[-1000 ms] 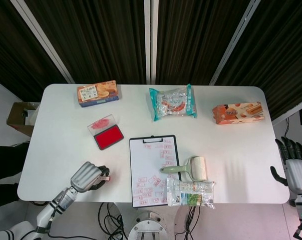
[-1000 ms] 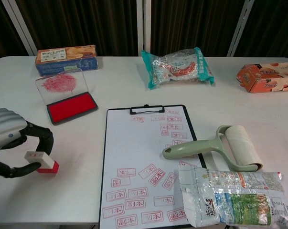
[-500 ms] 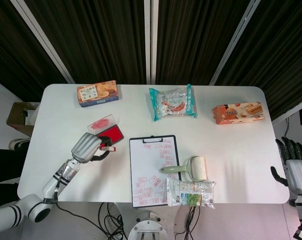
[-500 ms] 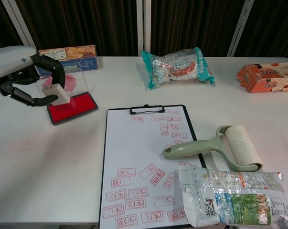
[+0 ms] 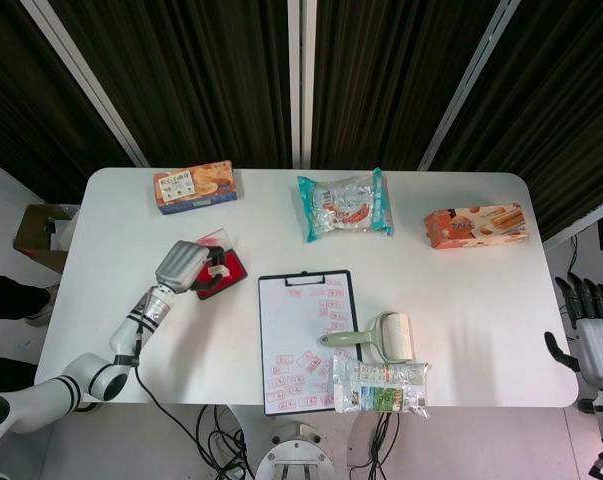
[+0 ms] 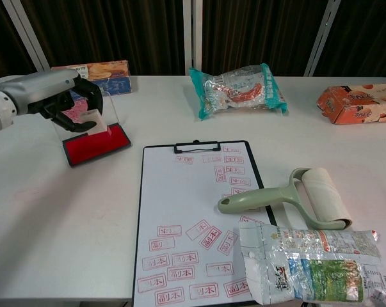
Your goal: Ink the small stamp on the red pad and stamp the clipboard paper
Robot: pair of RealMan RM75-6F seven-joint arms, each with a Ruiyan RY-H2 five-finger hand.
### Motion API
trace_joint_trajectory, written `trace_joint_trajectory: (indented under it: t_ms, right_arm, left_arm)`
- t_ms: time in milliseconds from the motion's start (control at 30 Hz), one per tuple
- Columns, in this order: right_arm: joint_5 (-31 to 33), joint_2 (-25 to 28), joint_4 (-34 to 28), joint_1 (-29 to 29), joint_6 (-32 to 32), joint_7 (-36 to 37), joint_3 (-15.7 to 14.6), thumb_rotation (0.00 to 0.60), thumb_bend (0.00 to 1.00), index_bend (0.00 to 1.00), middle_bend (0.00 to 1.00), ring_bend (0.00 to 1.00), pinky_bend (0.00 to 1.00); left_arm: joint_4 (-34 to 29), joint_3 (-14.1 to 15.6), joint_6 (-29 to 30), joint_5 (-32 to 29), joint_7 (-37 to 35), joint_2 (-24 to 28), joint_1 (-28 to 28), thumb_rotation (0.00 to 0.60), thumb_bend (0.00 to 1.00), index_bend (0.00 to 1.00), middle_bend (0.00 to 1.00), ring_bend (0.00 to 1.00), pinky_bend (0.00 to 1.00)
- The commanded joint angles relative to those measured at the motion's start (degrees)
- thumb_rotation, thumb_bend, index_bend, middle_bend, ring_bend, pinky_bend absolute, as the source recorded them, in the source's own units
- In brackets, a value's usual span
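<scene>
My left hand [image 5: 189,267] [image 6: 59,94] holds the small white stamp [image 6: 94,121] [image 5: 217,271] down on or just above the red ink pad [image 6: 98,144] [image 5: 231,270]; contact is not clear. The pad's clear lid [image 6: 112,109] stands open behind it. The clipboard [image 5: 307,340] [image 6: 199,217] lies to the right, its paper covered with several red stamp marks. My right hand [image 5: 589,325] hangs off the table's right edge, fingers apart and holding nothing.
A lint roller [image 6: 289,195] lies across the clipboard's right edge, with a snack packet [image 6: 308,262] on its lower corner. At the back sit a biscuit box [image 6: 90,73], a teal snack bag [image 6: 241,89] and an orange box [image 6: 356,102].
My left hand has carried the stamp from the front left of the table up and right to the ink pad. The right hand has barely moved.
</scene>
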Motion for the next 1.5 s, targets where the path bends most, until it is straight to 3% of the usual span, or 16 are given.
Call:
trace_joint_trajectory:
  t_ms: [33,233,1133,1300,1500]
  right_arm:
    - [0.2,0.08,-0.07,0.0,-0.05,-0.15,0.1,0.6,0.27,0.0,0.0,0.0,0.0]
    - [0.13,0.27,-0.51,-0.06,0.32,-0.53,0.26,0.6,0.27,0.0,0.0,0.0,0.0]
    - [0.08,-0.04,0.2,-0.14,-0.48,0.03,-0.25,0.6,0.27,0.0,0.0,0.0,0.0]
    - [0.05,-0.13,0.12,-0.13,-0.32,-0.1,-0.14,0.6,0.27,0.0,0.0,0.0,0.0]
    - [0.16,-0.17,0.07,-0.1,-0.34,-0.21,-0.05,0.6,0.27,0.0,0.0,0.0,0.0]
  left_arm:
    - [2.94,0.08,-0.72,-0.62,-1.79,-1.87,-1.0,0.6,0.42,0.63,0.65,1.0,1.0]
    - [6.6,0.48,-1.66,-1.31,-1.52,-3.36,-1.8,0.6,0.43,0.64,0.65,1.0,1.0]
    - [9.7,2.15,-4.32,-3.0,-2.4,-5.45,-2.74,0.6,0.46,0.65,0.67,1.0,1.0]
    - [6.83,1.41,-1.64,-2.35,-3.33,-3.82,-2.6,0.6,0.46,0.65,0.67,1.0,1.0]
    - [-3.55,0.33,3.84,-0.24,-3.23,2.32,-1.95,0.6,0.46,0.65,0.67,1.0,1.0]
